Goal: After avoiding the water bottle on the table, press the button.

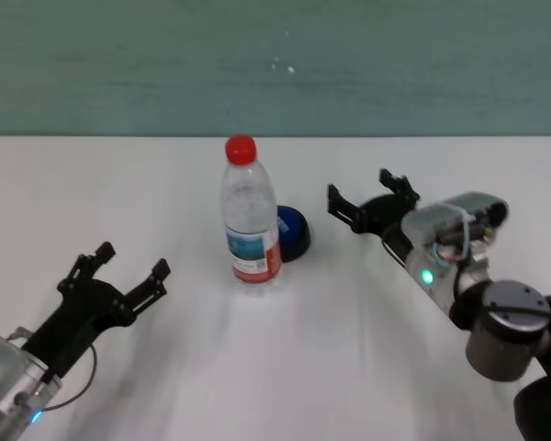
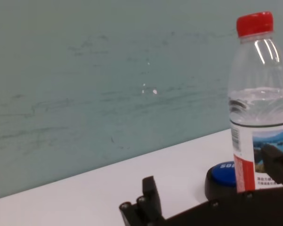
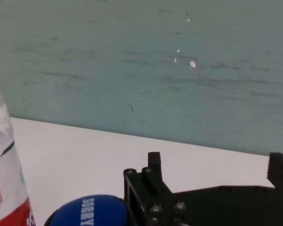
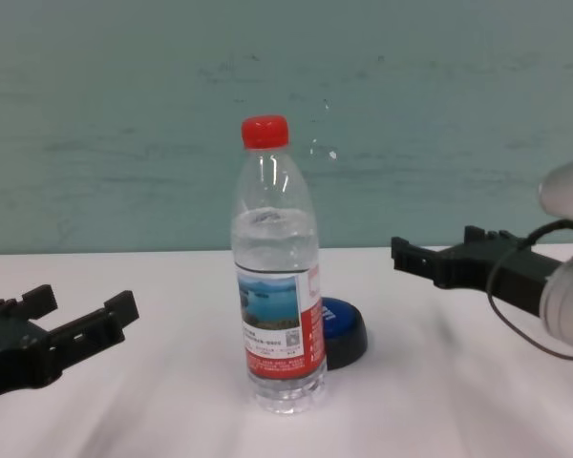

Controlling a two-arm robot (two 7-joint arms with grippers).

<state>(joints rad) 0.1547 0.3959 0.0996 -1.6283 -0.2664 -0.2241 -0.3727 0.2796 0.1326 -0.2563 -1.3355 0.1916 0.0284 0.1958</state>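
Observation:
The water bottle (image 1: 251, 220) stands upright mid-table, clear with a red cap and a red-and-white label. The blue-domed button (image 1: 294, 232) sits just behind it to its right, partly hidden by it. My right gripper (image 1: 360, 188) is open and empty, low over the table (image 1: 340, 367), to the right of the button and apart from it. In the right wrist view the button (image 3: 89, 212) lies just to the left of that gripper (image 3: 216, 160), with the bottle (image 3: 4, 179) beside it. My left gripper (image 1: 133, 260) is open and empty, at the near left, away from the bottle.
A teal wall (image 1: 275, 64) runs along the table's far edge. In the chest view the bottle (image 4: 277, 305) stands in front of the button (image 4: 346, 332), between my left gripper (image 4: 81, 303) and my right gripper (image 4: 435, 246).

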